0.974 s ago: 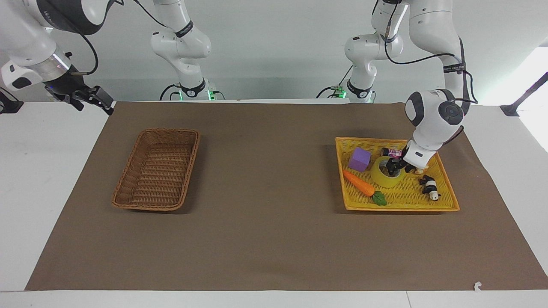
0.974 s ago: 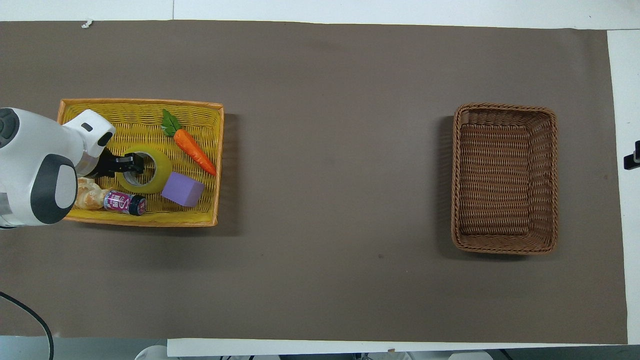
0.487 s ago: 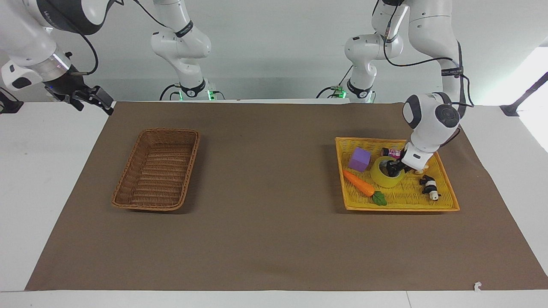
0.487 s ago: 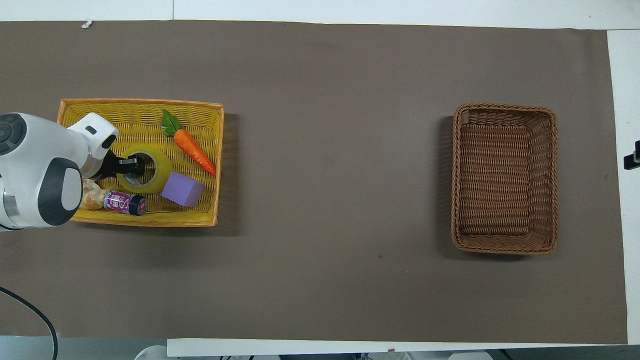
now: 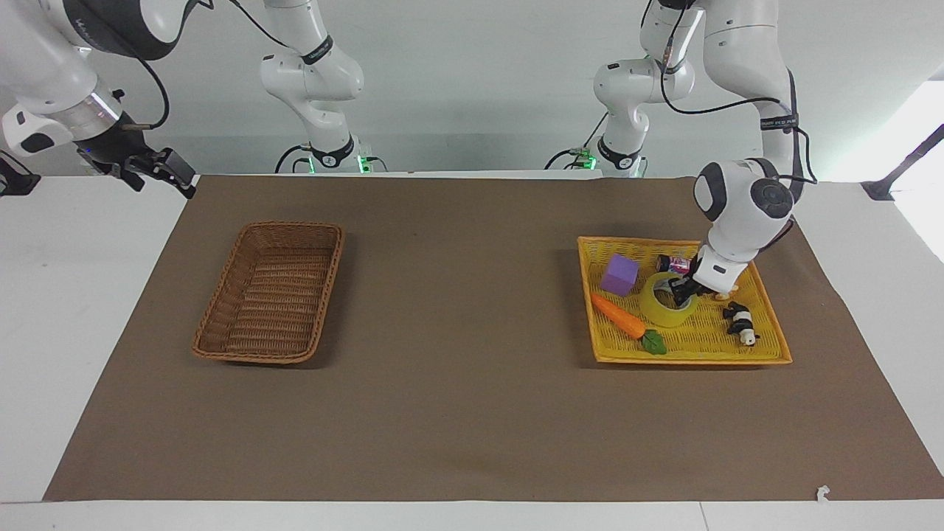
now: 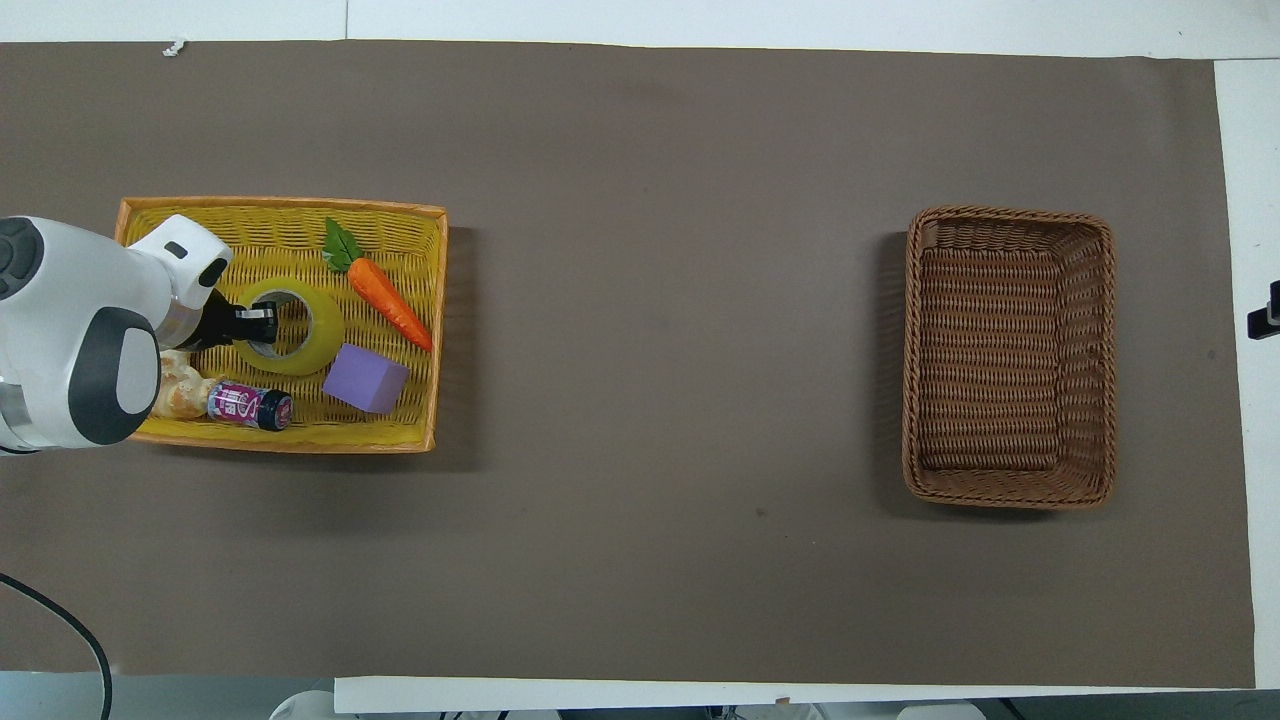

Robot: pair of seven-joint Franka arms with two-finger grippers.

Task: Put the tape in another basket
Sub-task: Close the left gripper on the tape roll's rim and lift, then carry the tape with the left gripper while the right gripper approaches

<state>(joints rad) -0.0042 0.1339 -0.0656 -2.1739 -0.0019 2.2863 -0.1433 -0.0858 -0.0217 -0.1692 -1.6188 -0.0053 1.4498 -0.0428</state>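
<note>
The yellow tape [image 5: 661, 311] [image 6: 312, 344] roll is in the shallow yellow tray [image 5: 686, 360] [image 6: 280, 205] at the left arm's end of the table. My left gripper [image 5: 680, 293] [image 6: 262, 323] is shut on the roll's wall, one finger inside the core and one outside. The dark brown basket [image 5: 335, 258] [image 6: 1010, 213] stands with nothing in it toward the right arm's end. My right gripper [image 5: 158, 171] [image 6: 1265, 320] waits open over the white table edge beside that basket, holding nothing.
The yellow tray also holds a purple cube [image 5: 619, 275] [image 6: 365, 378], a toy carrot [image 5: 618, 316] [image 6: 390, 298], a small pink can [image 5: 675, 263] [image 6: 248, 405], a panda figure [image 5: 741, 323] and a beige toy [image 6: 180, 390]. Brown mat lies between tray and basket.
My left gripper has closed onto the tape's wall. The roll has shifted slightly within the tray with it. The right arm has not moved.
</note>
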